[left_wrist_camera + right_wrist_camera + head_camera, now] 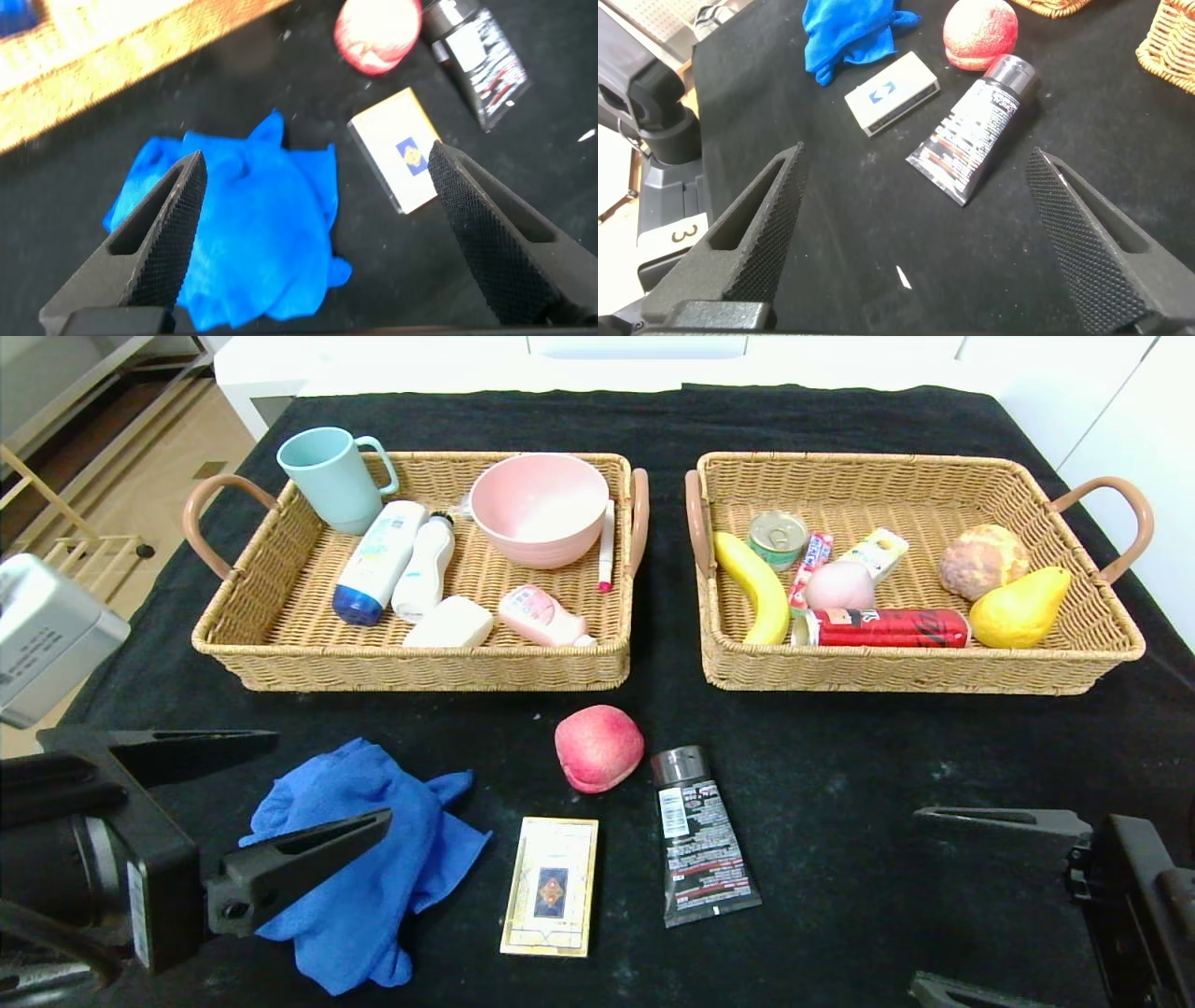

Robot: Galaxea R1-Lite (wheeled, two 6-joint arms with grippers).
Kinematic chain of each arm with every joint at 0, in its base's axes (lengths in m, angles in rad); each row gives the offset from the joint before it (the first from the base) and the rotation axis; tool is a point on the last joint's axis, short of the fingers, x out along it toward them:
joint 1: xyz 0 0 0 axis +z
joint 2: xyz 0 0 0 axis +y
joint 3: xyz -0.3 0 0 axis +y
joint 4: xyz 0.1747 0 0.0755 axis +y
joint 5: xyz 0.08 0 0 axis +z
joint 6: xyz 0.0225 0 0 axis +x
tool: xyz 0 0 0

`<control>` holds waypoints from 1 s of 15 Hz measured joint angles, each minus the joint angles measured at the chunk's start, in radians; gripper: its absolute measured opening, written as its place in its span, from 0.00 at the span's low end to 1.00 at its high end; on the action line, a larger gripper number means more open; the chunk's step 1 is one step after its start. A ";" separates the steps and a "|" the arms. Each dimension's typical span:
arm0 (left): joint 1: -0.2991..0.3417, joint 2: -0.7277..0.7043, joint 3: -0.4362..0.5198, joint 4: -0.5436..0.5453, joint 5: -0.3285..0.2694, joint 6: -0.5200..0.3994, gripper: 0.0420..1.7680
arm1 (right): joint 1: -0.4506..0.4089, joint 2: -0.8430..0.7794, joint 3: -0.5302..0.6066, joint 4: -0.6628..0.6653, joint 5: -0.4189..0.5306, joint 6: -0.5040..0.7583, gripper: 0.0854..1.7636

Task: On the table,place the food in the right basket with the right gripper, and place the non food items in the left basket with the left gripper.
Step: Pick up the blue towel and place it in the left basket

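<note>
Four things lie on the black cloth in front of the baskets. They are a red fruit (598, 748), a black tube (702, 837), a flat card box (551, 886) and a crumpled blue cloth (355, 859). My left gripper (334, 775) hovers open at the near left, above the blue cloth (234, 233), with the card box (402, 159) by one finger. My right gripper (917, 899) is open at the near right over bare table. It holds nothing, and the tube (976, 126) and the fruit (980, 33) lie ahead of it.
The left basket (411, 667) holds a teal mug (333, 476), a pink bowl (539, 509), several bottles and a marker. The right basket (915, 677) holds a banana (758, 586), a pear (1019, 609), a red can (887, 627), a tin and bread.
</note>
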 joint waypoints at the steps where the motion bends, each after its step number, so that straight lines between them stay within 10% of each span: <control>1: 0.011 0.010 -0.028 0.027 0.001 -0.009 0.97 | -0.002 -0.001 -0.001 0.000 0.000 0.000 0.96; 15: 0.008 0.247 -0.297 0.430 0.181 -0.252 0.97 | -0.037 0.013 -0.012 0.000 0.000 0.000 0.97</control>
